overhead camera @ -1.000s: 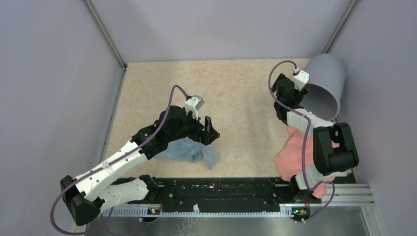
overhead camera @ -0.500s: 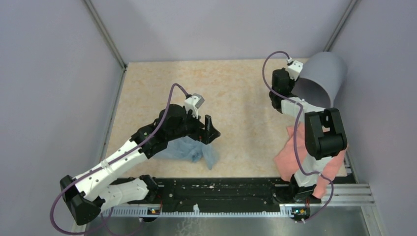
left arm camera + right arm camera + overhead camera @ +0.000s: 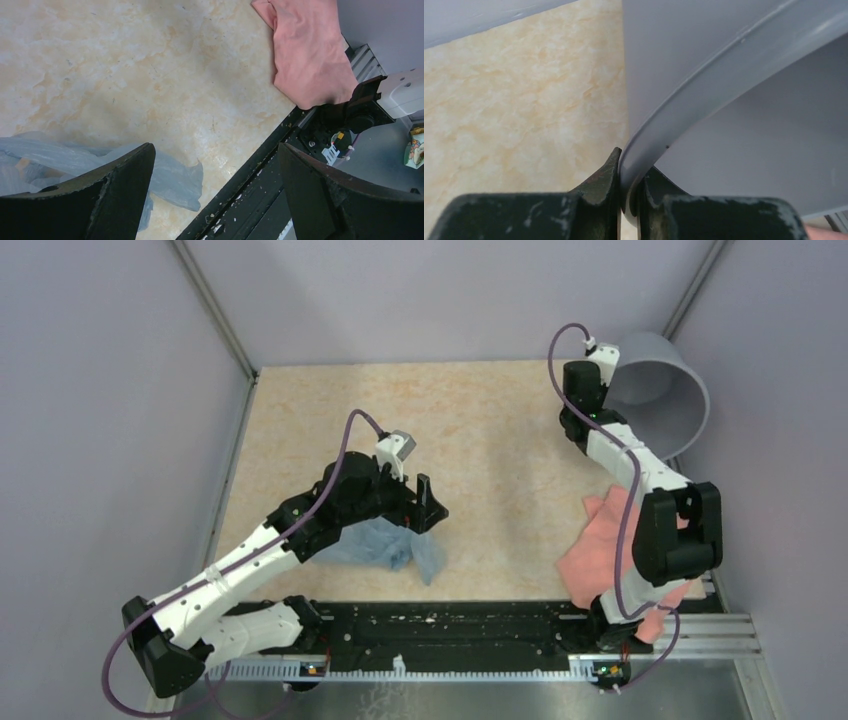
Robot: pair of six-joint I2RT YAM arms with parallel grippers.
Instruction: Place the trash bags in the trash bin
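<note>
Right gripper [image 3: 628,170] clamped on rim of grey round plastic bin [image 3: 665,430], far right corner. Left gripper [image 3: 214,150] jaws wide, empty, high above crumpled pale blue translucent plastic bag [image 3: 385,545] (near edge); salmon-pink cloth [image 3: 600,555] under right arm

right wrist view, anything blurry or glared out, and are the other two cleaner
Right wrist: the right fingers are soft at close range, the trash bin rim sharper, no glare. Left wrist: the left fingers dark and slightly soft, trash bag and table crisp. Top external: even light, faint shadows, no blur.
</note>
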